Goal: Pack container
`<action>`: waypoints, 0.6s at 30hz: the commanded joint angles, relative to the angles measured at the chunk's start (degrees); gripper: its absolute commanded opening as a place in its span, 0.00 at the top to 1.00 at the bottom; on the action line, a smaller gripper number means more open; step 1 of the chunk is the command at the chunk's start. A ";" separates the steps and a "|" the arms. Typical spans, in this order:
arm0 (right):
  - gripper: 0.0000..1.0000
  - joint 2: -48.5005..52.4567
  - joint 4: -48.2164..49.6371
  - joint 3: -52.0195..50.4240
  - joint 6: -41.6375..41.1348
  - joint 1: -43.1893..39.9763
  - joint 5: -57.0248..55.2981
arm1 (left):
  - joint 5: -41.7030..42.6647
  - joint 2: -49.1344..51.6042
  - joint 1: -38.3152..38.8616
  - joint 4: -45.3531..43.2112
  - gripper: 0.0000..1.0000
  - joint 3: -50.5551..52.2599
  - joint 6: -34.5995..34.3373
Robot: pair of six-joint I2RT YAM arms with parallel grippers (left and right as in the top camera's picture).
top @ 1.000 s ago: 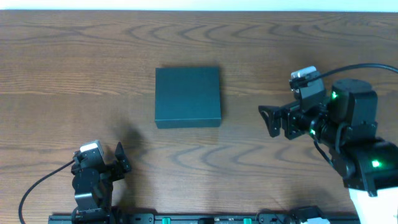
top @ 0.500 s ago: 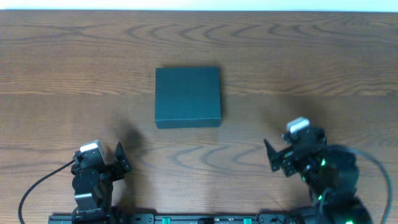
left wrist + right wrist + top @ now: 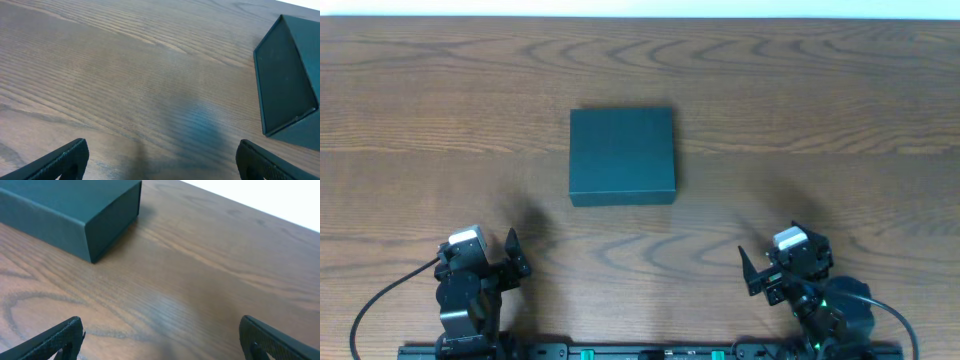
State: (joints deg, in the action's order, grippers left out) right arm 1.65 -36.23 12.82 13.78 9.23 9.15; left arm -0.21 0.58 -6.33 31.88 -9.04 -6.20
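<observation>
Your only obstacle is the closed container (image 3: 622,156), lying flat on the wooden surface (image 3: 440,100). Bare wood runs all around the container: to its left, to its right, beyond it and on its near side. Your left pincer (image 3: 517,253) and right pincer (image 3: 752,272), both spread wide, sit well apart from the container, with open wood between.

**Dark teal container (image 3: 622,156) lies shut on wooden table (image 3: 820,80)**

The container, a shallow, roughly square matte box, rests flat near the middle of the table with its lid closed flush. From overhead its edges run parallel to the table's long side. The low wrist views show plain, unmarked side walls meeting at crisp corners, and its base sits fully on the wood grain.
</observation>
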 commanded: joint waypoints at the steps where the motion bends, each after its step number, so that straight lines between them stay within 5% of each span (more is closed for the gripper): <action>1: 0.01 -1.09 0.07 -1.97 -1.53 0.42 -0.04 | -0.22 -0.37 -0.02 -0.17 0.05 0.57 -0.63; 18: 0.01 -1.36 0.04 -3.78 -1.51 2.58 0.24 | -0.22 -0.37 -0.02 -0.15 0.05 0.57 -0.63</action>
State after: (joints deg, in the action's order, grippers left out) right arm 0.82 -36.16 9.58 12.99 11.86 9.21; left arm -0.21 0.58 -6.33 31.88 -9.04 -6.20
